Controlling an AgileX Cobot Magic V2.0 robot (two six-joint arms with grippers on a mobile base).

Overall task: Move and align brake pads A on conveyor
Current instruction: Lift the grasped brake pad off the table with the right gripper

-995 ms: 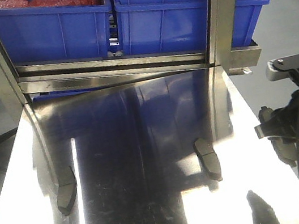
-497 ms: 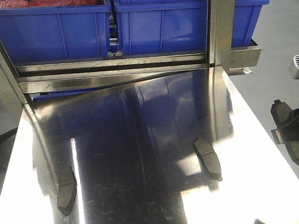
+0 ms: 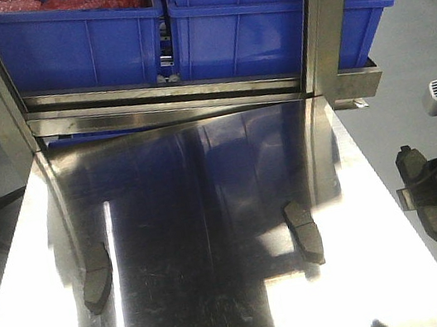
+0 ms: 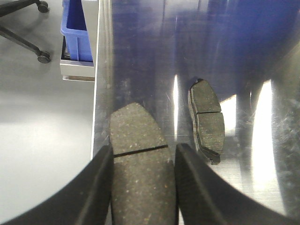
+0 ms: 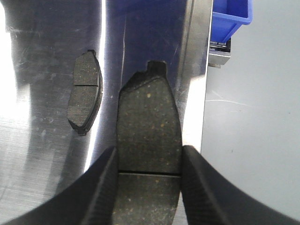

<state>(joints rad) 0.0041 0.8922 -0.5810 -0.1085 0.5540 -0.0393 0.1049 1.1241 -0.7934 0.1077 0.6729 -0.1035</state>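
Brake pads A: left gripper [image 4: 143, 152] clamps the left held pad [image 4: 136, 131], right gripper [image 5: 149, 157] the right held pad [image 5: 147, 112], both long axes pointing forward. Inboard on the steel table [image 3: 204, 174] lie the left loose pad [image 4: 206, 119] and right loose pad [image 5: 85, 91]; no conveyor is visible.

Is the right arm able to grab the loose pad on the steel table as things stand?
Probably not: the right end effector is shut on another brake pad. The loose pad itself lies uncovered on the steel table.
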